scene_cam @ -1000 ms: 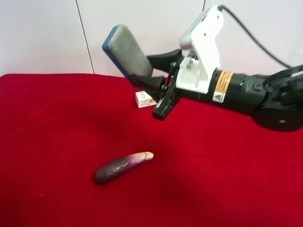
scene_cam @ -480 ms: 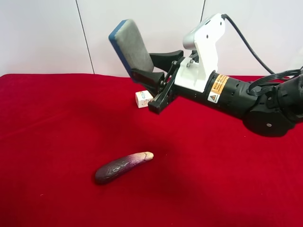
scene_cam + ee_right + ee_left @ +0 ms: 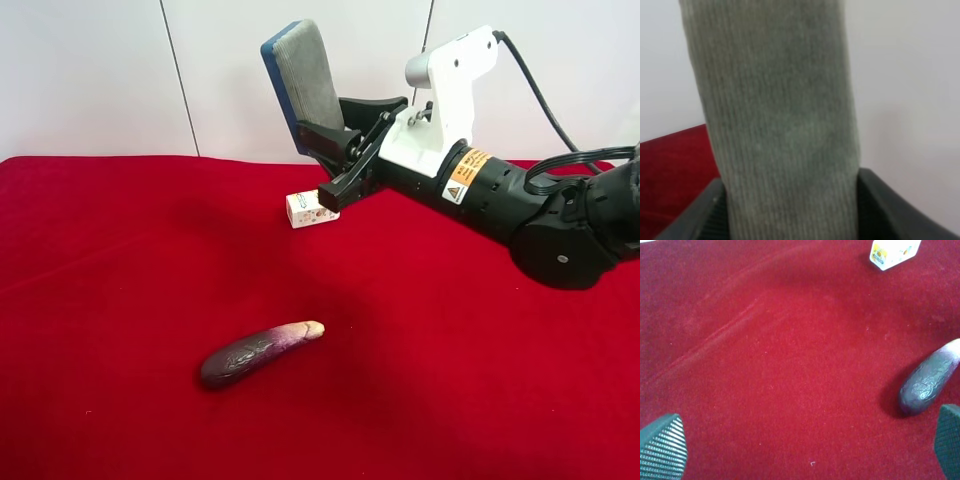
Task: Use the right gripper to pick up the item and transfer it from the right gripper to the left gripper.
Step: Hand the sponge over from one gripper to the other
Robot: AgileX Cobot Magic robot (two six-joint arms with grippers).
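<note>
The item (image 3: 305,75), a grey felt block with blue backing, is held in the air nearly upright by my right gripper (image 3: 328,150), which is shut on its lower end. The arm has a white housing and an orange sticker. In the right wrist view the item's grey face (image 3: 780,125) fills the frame between the black fingers (image 3: 710,215). My left gripper (image 3: 805,450) is open and empty above the red cloth; only its ribbed fingertips (image 3: 660,447) show. The left arm is out of the exterior high view.
A purple eggplant (image 3: 258,352) lies on the red cloth (image 3: 120,280) at front centre, also in the left wrist view (image 3: 932,382). A small white printed box (image 3: 308,208) sits under the right arm, also in the left wrist view (image 3: 892,250). A white wall stands behind.
The right gripper has raised the item and carried it to the right in the exterior high view, turning it from tilted to nearly upright. Eggplant and box have not moved.
</note>
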